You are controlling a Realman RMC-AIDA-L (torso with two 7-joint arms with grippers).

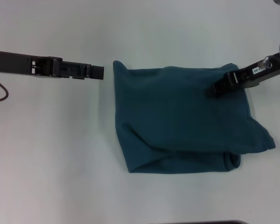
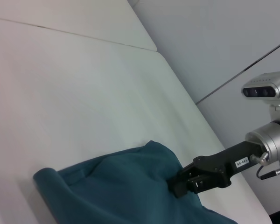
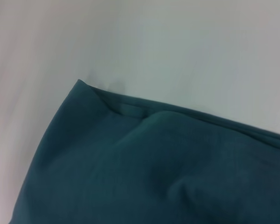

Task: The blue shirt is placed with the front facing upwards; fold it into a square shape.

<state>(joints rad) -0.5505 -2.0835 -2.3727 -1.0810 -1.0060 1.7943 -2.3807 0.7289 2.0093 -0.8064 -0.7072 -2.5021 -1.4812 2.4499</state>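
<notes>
While folded, blue shirt point(image 1: 177, 116) under right gripper point(image 1: 213, 90)

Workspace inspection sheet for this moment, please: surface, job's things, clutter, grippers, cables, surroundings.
Surface: white table, bare around the cloth.
Job's things: blue shirt folded into a rough rectangle, plain side up, no lettering showing; one part sticks out at its near right corner.
Clutter: nothing seen.
Grippers: left gripper over bare table just left of the shirt; right gripper on the shirt's far right part.
Cables: dark cable under the left arm.
Surroundings: grey panels beyond the table.
</notes>
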